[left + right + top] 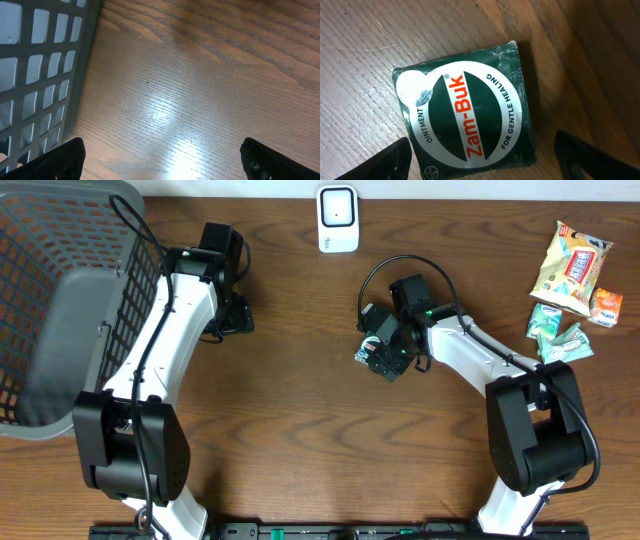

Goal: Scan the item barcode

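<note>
Wooden table (300, 440), contents. Ointment box (465, 117): flat near centre, scanner (338, 220) at 12 o'clock. Right gripper (482, 142): jaws spread astride the box, nothing clasped (best to close squarely on opposite edges). Left gripper (161, 145): spread wide, empty, beside basket (60, 330) at 9 o'clock.

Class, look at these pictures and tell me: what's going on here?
The right gripper hangs open over a green Zam-Buk box lying label-up on the wooden table, a finger on each side, not gripping it. The left gripper is open over bare wood beside the grey basket, holding nothing. The white scanner stands at the far edge; nothing is scanned yet.
</note>
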